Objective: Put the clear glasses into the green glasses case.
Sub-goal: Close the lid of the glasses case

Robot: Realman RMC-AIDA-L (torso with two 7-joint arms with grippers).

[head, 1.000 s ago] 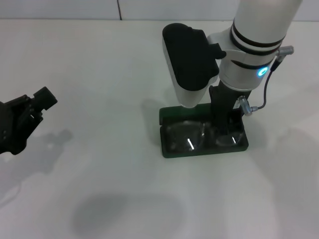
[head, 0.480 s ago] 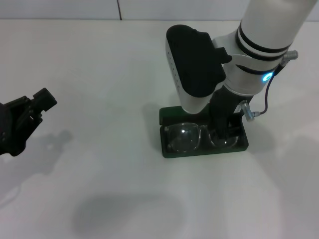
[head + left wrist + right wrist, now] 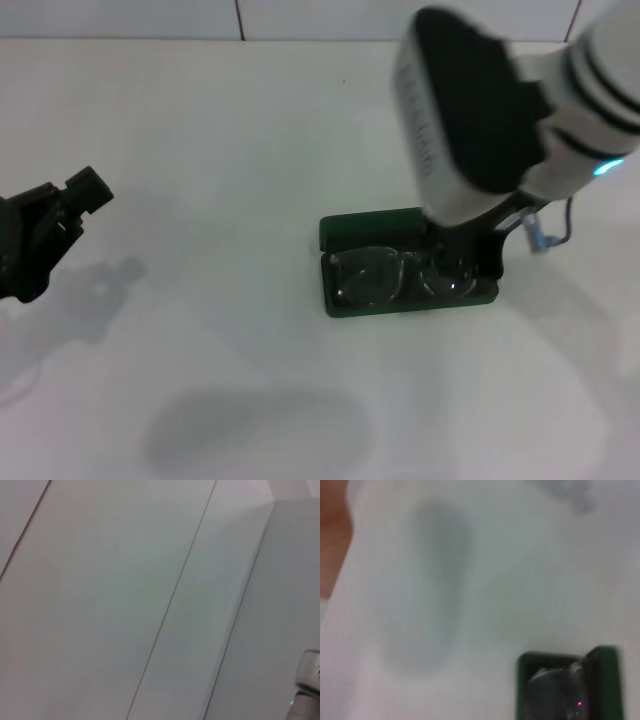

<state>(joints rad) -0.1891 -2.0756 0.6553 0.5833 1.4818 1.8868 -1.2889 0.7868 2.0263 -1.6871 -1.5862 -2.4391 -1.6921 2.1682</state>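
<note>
The green glasses case [image 3: 372, 223] lies open on the white table, right of centre in the head view. Inside it rest the clear glasses [image 3: 368, 276], lenses up, spanning the case's length. My right gripper [image 3: 466, 254] hangs over the case's right end, and the dark gripper parts hide the right lens edge. The white wrist housing looms large above it. In the right wrist view a corner of the case [image 3: 607, 680] and one lens of the glasses [image 3: 551, 690] show. My left gripper [image 3: 72, 205] is parked at the far left, away from the case.
The table is white with soft shadows on it. A tiled wall joint runs along the table's far edge [image 3: 240, 30]. The left wrist view shows only pale panels and a sliver of the robot [image 3: 310, 680].
My right arm has risen and swung to the right, its wrist housing now larger in the head view. The glasses have settled flat in the case. The left arm has hardly moved.
</note>
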